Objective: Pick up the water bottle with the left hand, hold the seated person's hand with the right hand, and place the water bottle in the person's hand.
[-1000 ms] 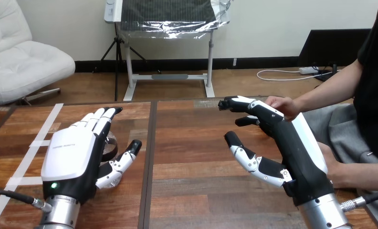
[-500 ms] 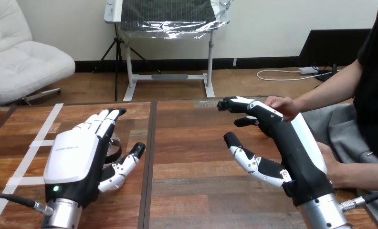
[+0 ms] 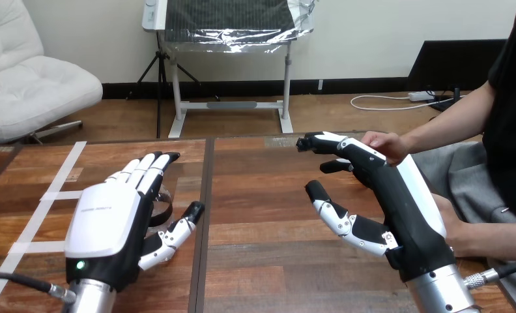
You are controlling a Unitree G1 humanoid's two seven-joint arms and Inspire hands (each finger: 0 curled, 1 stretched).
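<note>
A clear plastic water bottle (image 3: 165,203) sits on the left half of the brown wooden table (image 3: 262,195), mostly hidden behind the robot's left hand (image 3: 109,225). That hand is poised over it with fingers straight and close together and thumb (image 3: 177,231) held out to the right, so the bottle shows in the gap between them. To the right, the right hand (image 3: 399,195) reaches far across, fingers half bent and thumb spread wide, holding nothing. Its knuckles lie just beside the person's hand at the far edge (image 3: 387,145); whether they touch cannot be told. White tape strips (image 3: 53,195) mark the table's left.
</note>
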